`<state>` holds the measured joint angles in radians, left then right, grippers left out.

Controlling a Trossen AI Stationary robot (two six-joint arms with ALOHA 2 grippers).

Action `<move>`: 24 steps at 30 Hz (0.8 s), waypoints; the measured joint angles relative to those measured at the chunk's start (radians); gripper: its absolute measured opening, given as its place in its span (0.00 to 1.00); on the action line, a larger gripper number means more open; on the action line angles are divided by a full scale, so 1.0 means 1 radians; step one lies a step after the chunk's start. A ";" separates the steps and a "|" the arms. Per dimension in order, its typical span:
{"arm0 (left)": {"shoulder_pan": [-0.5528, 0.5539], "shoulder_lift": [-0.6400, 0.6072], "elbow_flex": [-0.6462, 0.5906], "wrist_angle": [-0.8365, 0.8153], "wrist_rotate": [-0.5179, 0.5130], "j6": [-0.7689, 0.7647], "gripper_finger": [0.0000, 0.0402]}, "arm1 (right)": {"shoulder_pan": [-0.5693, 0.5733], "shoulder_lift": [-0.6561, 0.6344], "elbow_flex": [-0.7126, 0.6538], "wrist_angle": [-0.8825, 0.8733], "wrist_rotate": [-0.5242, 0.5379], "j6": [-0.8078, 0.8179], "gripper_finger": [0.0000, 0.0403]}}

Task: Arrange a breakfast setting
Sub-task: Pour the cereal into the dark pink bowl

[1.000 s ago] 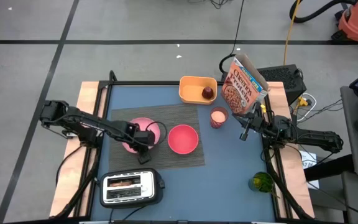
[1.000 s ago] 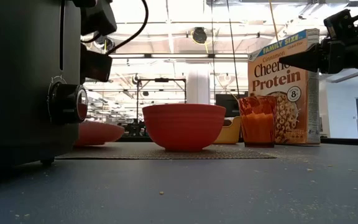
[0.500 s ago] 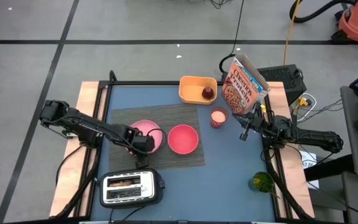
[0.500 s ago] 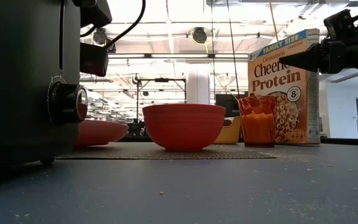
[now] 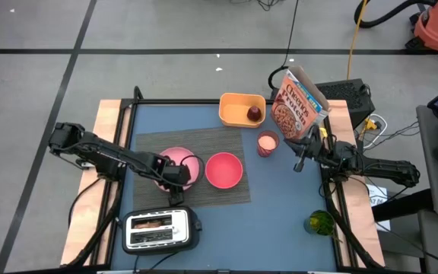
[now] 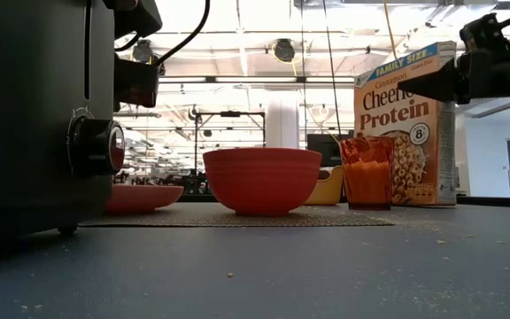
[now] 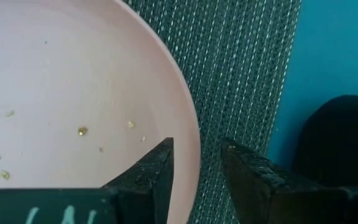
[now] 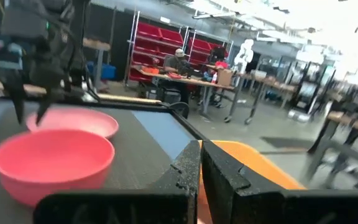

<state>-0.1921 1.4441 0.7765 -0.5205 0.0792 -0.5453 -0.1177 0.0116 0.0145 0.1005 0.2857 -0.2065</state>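
Left gripper (image 7: pixel 196 163) (parted) astride pink plate (image 7: pixel 73 93) rim

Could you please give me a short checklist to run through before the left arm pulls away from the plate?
1. Flat pink plate lies on the grey woven rectangular placemat: ok.
2. Left gripper has let go: fingers straddle the plate's rim with a gap on each side: ok.
3. Pink bowl sits on the placemat beside the plate, clear of the left gripper: ok.
4. Black-and-silver toaster close behind the left wrist, retreat path clear: cannot tell.
5. Right gripper shut, waiting at the table's right edge: ok.
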 joint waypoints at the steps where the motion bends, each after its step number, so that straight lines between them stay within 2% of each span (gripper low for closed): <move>1: 0.000 0.000 0.000 0.000 0.000 0.000 0.35 | 0.000 0.000 0.000 0.000 0.000 0.034 0.03; 8: 0.003 -0.028 0.000 0.001 0.003 0.004 0.35 | 0.000 0.000 0.000 0.000 -0.001 0.220 0.03; 12: 0.003 -0.065 0.000 0.003 0.003 0.005 0.35 | 0.000 0.000 0.000 0.000 -0.003 0.310 0.08; 15: 0.002 -0.085 0.000 0.002 0.003 0.005 0.35 | 0.000 0.000 0.000 0.000 -0.031 0.356 0.15; 20: 0.002 -0.096 0.000 0.003 0.000 0.000 0.35 | 0.000 0.000 0.000 0.000 -0.165 0.399 0.30; 24: 0.002 -0.097 0.000 0.003 -0.001 -0.007 0.35 | 0.001 0.000 0.000 0.001 -0.190 0.488 0.43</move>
<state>-0.1898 1.3476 0.7769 -0.5177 0.0784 -0.5527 -0.1162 0.0114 0.0147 0.1011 0.0953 0.2812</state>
